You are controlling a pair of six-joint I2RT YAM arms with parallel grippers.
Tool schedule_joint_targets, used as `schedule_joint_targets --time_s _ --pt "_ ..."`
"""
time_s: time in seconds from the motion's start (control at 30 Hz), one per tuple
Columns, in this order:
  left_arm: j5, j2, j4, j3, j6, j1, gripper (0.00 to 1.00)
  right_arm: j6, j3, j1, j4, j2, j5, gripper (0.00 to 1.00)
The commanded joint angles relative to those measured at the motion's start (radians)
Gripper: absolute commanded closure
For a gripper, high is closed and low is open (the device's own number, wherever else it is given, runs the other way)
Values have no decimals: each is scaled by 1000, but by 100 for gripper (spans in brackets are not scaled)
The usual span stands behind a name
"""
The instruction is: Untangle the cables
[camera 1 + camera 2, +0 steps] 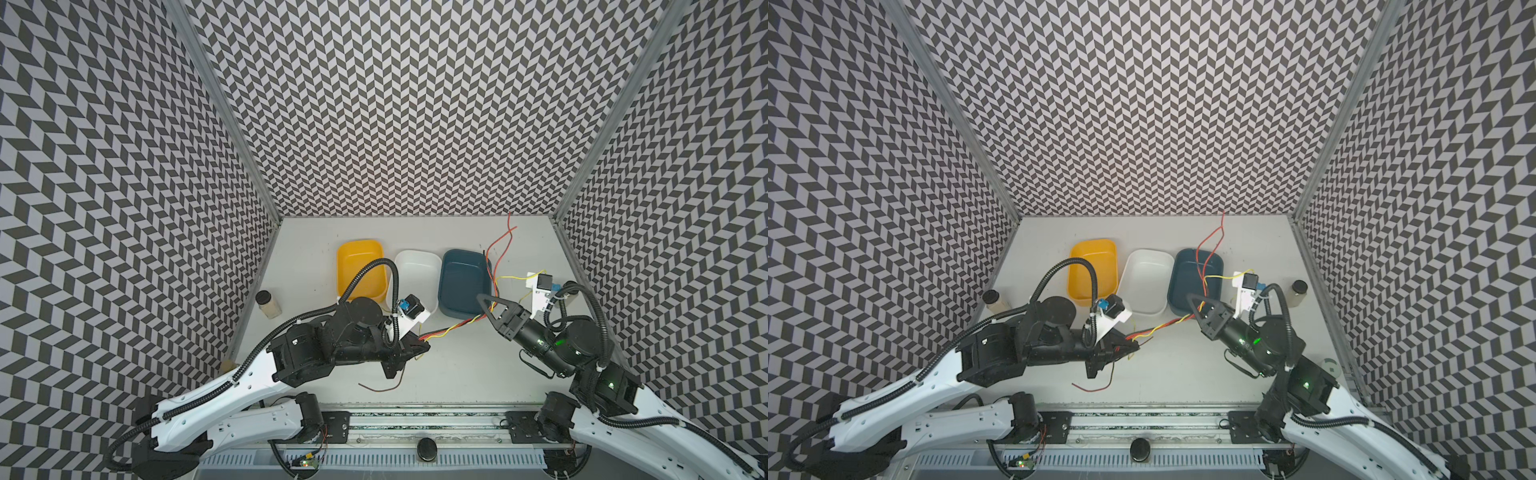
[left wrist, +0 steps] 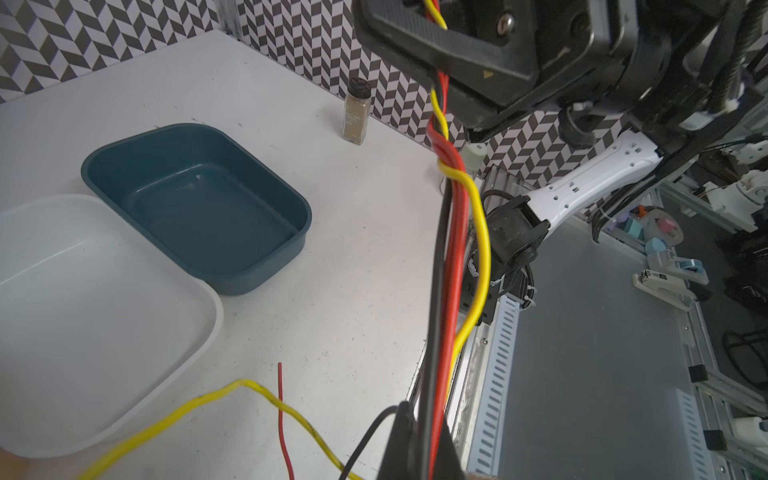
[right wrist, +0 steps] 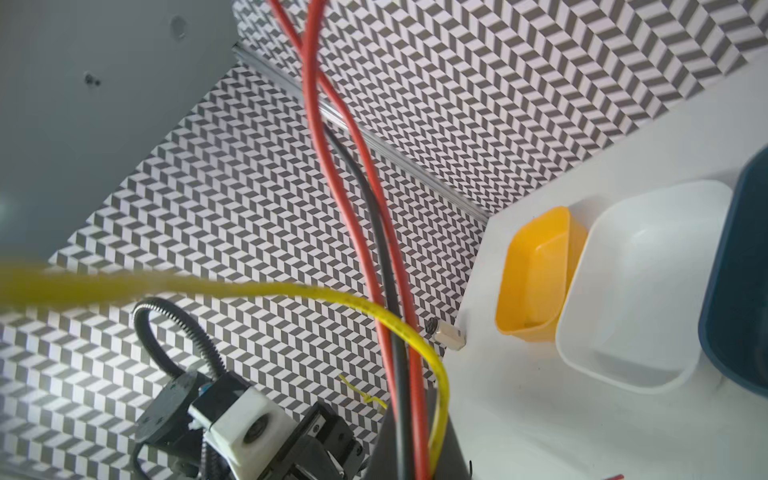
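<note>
Chevron walls (image 1: pixel 124 208) hem a pale matte bench (image 1: pixel 461 374), mostly bare toward its front edge. The left tool (image 1: pixel 420 341) is clamped on the cables (image 1: pixel 457 326), thin glossy red, yellow and black strands twisted together, strung to the right tool (image 1: pixel 491 308), also pinched closed on them.

Open tabletop (image 1: pixel 478 374) in front of the taut cables (image 1: pixel 457 326); three tubs (image 1: pixel 415 270) close behind.

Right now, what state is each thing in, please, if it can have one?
Cables: twisted together, hanging between the grippers.
Left gripper: jaws shut on the cables.
Right gripper: jaws shut on the cables.
Yellow tub: empty.
White tub: empty.
Blue tub: empty.
Left jar: upright, capped.
Right jar: upright, capped.
</note>
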Motion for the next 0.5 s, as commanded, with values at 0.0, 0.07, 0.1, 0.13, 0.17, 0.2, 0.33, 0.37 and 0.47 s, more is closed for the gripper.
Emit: schedule_joint_targets --time_s 0.0,0.07,0.1,0.13,0.17,0.2,0.33,0.37,0.47 --pt "185 -35 -11 -27 -6 80 100 -194 8 -14 241 6 -60 100" --pt "270 -25 14 -37 -9 140 100 -253 35 -14 285 17 -153 100" --pt "295 -18 19 -36 -10 158 100 -270 38 -15 319 21 -190 100" --pt "330 -9 27 -36 -8 180 100 -287 37 -15 368 24 -230 100" --pt "358 -1 33 -35 -7 199 100 -300 41 -15 406 25 -266 100" --pt "381 7 36 -34 -7 210 100 -313 45 -15 431 25 -295 100" --pt "454 48 61 -43 -4 234 100 -370 92 -15 474 22 -395 100" --pt "470 62 71 -46 -5 237 100 -382 106 -15 477 24 -424 100" --pt "531 104 93 -51 -9 247 100 -390 142 -15 496 52 -516 100"
